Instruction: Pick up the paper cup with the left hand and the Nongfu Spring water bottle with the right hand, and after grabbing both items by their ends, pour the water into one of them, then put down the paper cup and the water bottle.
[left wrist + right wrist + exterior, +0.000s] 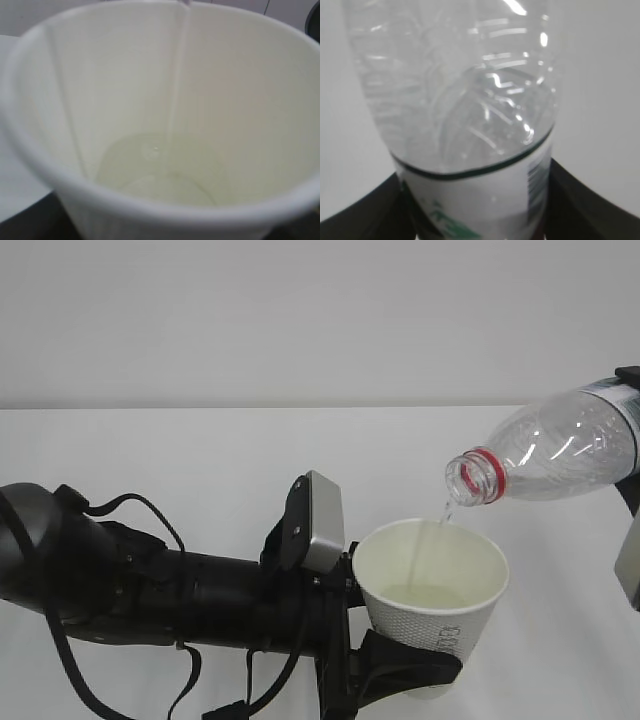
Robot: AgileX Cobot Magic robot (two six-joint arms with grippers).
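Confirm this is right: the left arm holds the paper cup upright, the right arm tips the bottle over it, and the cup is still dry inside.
Not quite. The cup is not dry: the left wrist view shows a shallow pool of water at its bottom and a thin stream falling in. The rest stands: the left arm holds the cup upright, and the bottle is tipped over it on the right arm's side.

Lab — bare white table (pixel 200 450), wall (pixel 300 310).
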